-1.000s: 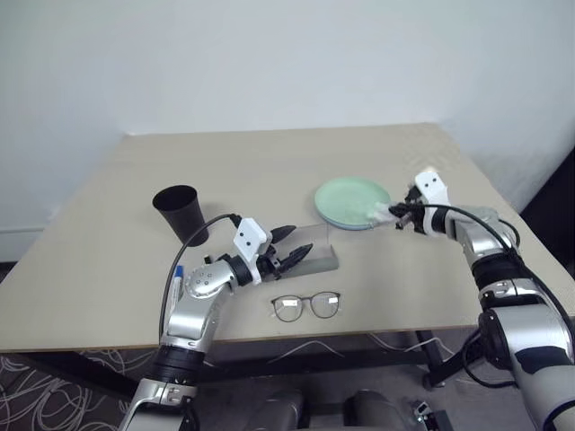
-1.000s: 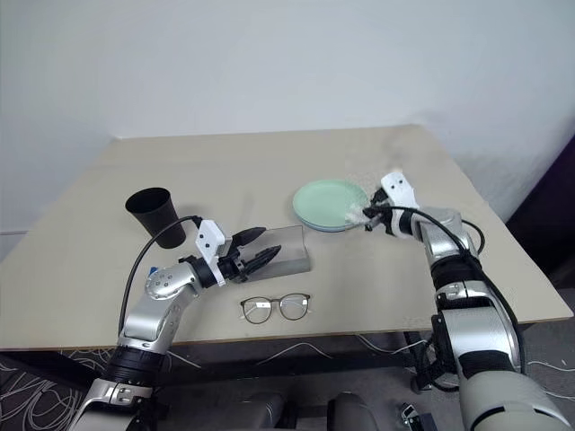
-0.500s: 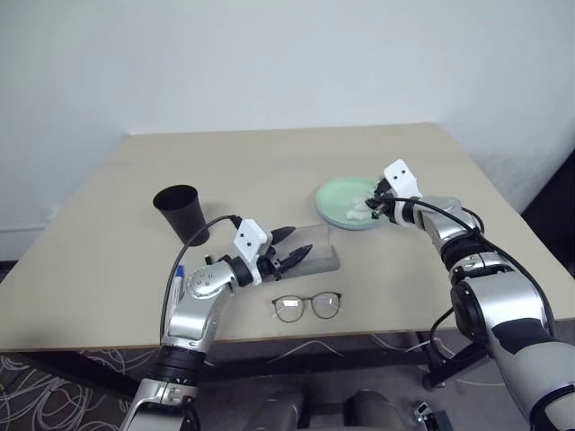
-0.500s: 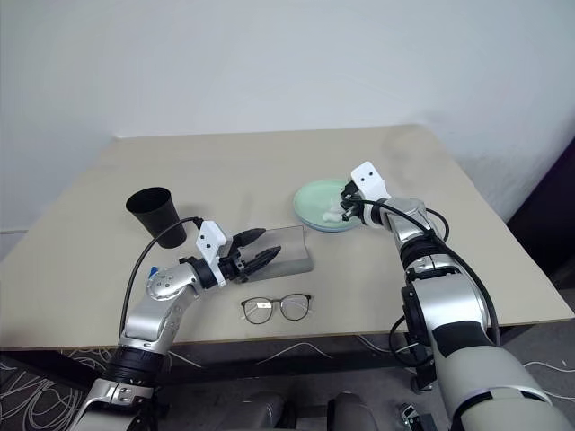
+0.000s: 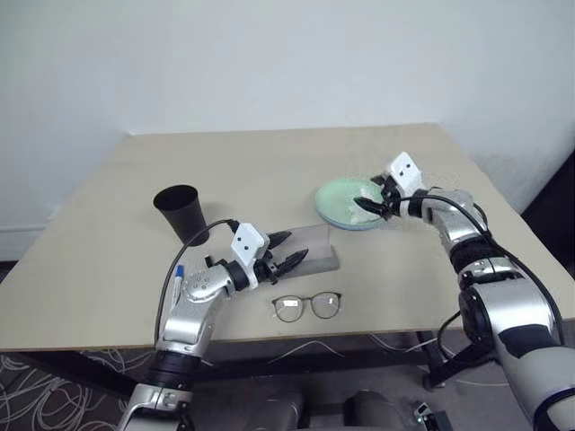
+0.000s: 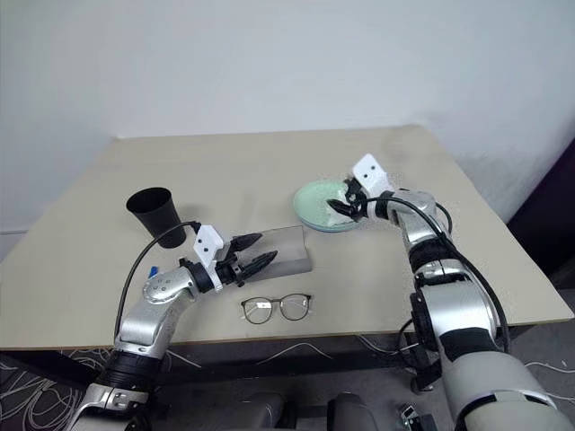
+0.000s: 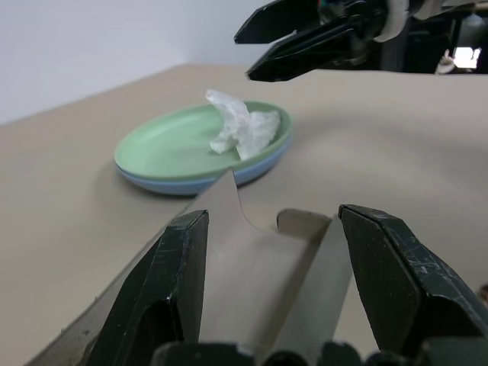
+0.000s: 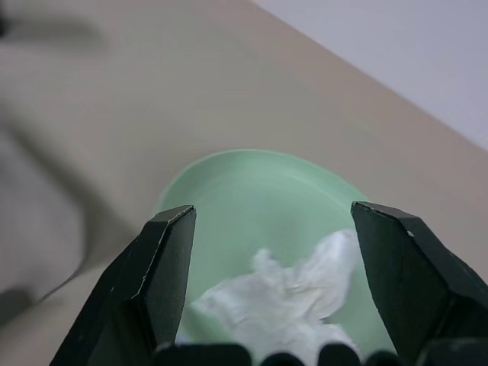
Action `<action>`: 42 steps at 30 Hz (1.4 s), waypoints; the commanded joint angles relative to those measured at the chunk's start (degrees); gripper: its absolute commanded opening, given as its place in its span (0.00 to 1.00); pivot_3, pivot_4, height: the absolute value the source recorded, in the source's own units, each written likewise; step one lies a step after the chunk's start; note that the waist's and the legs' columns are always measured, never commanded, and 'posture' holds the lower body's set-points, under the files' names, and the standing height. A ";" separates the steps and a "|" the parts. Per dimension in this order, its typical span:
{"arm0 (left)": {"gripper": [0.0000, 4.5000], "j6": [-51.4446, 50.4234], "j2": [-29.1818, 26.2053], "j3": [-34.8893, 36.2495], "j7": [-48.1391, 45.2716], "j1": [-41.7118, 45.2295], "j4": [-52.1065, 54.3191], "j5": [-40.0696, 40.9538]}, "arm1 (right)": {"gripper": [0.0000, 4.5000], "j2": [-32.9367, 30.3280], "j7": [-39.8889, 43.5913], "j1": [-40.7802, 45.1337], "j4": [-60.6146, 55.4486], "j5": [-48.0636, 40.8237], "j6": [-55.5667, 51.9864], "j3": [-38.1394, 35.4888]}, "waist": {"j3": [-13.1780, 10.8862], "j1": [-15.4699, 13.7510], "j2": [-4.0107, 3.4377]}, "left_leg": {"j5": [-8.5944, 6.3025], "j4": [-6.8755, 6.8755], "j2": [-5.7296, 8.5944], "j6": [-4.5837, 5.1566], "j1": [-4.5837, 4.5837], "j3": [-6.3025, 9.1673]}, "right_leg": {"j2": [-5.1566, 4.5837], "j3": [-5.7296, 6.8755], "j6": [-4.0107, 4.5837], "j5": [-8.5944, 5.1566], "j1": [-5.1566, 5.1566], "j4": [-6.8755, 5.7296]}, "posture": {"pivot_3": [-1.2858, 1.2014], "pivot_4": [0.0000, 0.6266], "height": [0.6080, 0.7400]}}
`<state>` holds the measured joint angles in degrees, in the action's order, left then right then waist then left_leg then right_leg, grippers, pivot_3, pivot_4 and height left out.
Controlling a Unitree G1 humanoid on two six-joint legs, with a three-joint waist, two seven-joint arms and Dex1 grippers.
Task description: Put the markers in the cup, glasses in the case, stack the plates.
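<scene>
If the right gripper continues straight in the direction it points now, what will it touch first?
Most likely the crumpled white tissue lying on the mint green plate. The open right gripper points right at it.

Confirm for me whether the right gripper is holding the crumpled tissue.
No: the right gripper stands open with its black fingers spread apart, and the tissue lies loose on the green plate between them.

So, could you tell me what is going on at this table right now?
The right gripper hangs open over a crumpled white tissue lying on the mint green plate, which sits stacked on the light blue plate. The left gripper is open at the grey rectangular case. The thin wire-framed glasses lie on the table in front of the case, and the black tapered cup stands upright.
</scene>
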<state>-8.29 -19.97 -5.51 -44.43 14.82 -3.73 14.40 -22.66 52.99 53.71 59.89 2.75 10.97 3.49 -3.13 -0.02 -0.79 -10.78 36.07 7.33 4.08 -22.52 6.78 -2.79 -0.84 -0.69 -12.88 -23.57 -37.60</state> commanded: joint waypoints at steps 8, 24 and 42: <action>0.64 -10.95 -6.22 -1.62 -16.67 9.67 -0.37 6.93 | 0.78 -3.37 13.60 -16.14 -23.48 -7.92 1.15 -0.69 | -0.02 0.12 -0.03 | 0.00 0.02 -0.06 0.00 -0.02 0.01 | 0.01 -0.02 -0.01 -0.02 0.01 -0.11 | 0.52 0.00 0.97; 0.64 -14.93 -13.01 -15.06 -40.89 25.32 -10.36 1.42 | 0.78 -2.85 9.11 -21.76 -28.76 -7.58 2.45 0.74 | -0.04 -0.02 0.02 | 0.00 0.02 -0.07 0.00 -0.05 0.00 | -0.01 -0.05 -0.01 -0.04 -0.01 -0.01 | 0.52 0.00 0.97; 0.64 -8.26 -8.91 -21.67 -44.03 28.92 -20.85 -8.84 | 0.78 -3.36 7.19 -28.48 -37.41 -10.01 0.24 1.77 | -0.06 -0.26 0.07 | 0.00 0.03 -0.07 0.00 -0.09 0.03 | -0.02 -0.07 -0.04 -0.06 -0.02 -0.02 | 0.52 0.00 0.97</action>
<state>-17.42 -28.89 -27.89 -87.66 41.64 -24.94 6.15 -24.90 58.72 24.81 25.78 -4.82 11.57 5.94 -3.19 -0.27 -0.72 -10.78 36.11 7.25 4.09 -22.61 6.80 -2.81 -0.91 -0.74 -12.94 -23.58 -37.62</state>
